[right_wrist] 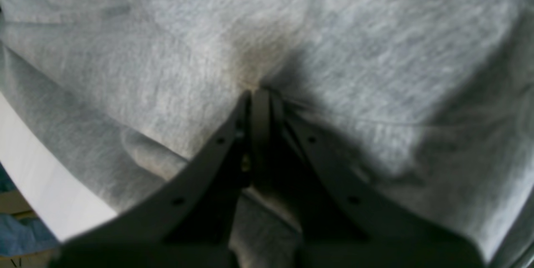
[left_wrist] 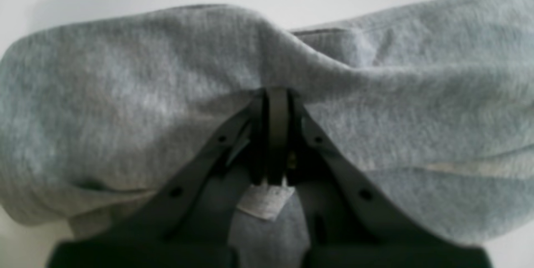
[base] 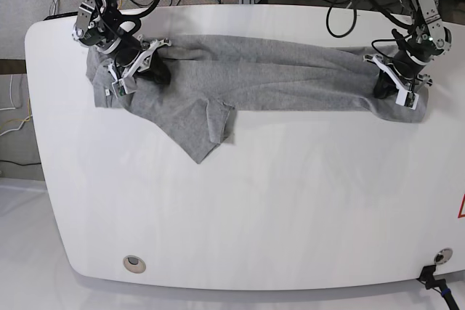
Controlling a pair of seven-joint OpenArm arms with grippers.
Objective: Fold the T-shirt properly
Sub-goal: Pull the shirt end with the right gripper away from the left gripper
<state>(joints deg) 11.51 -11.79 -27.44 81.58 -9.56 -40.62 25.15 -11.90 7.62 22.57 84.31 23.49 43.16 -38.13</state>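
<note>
The grey knit shirt is stretched in a band along the table's far edge. It is pinched at each end by the left gripper and the right gripper, jaws pressed together. A lengthwise fold seems under way; next, both ends should be carried evenly.

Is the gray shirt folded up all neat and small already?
No, the T-shirt is stretched long across the table between both grippers, with one corner hanging out.
</note>
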